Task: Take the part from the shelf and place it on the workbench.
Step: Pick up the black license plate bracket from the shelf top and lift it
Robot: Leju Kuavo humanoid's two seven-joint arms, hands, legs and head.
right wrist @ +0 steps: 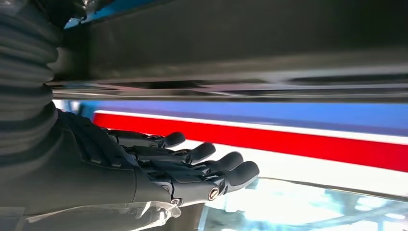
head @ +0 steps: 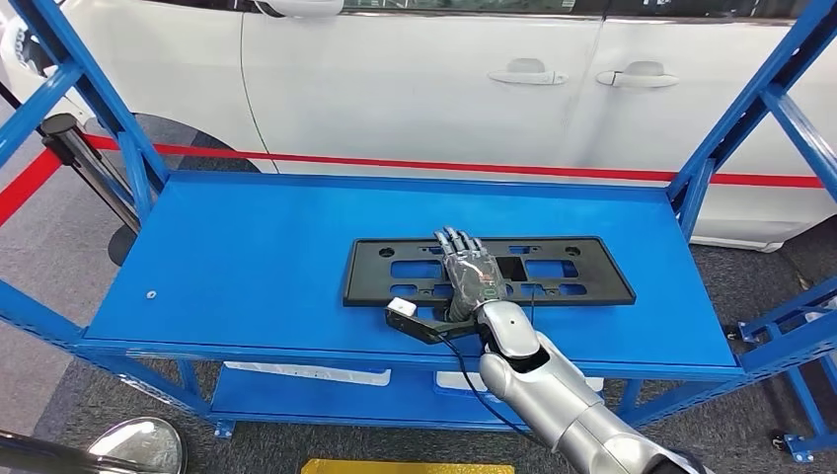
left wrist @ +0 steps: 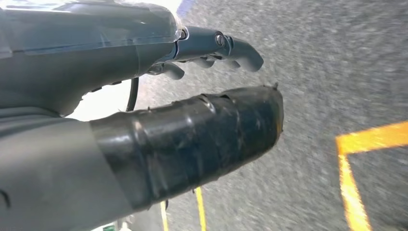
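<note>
The black plate frame lies flat on the blue shelf, long side running across, nearer the front edge than the back. The right hand reaches over its middle, palm down, with the fingers stretched straight and a little apart across the frame; they are released and grip nothing. From the head view I cannot tell whether the palm presses the frame or hovers just above it. In the right wrist view the fingers are likewise extended and uncurled.

The step in hand appears to be taking hold of the frame. It is thin and flat, so fingers laid on top have little to close on; a good grip likely means hooking the fingertips over the far long edge or into one of the cut-outs under them, thumb against the near edge, then lifting level so it does not tip.

The left hand hangs over grey floor, fingers loosely bent, holding nothing.
</note>
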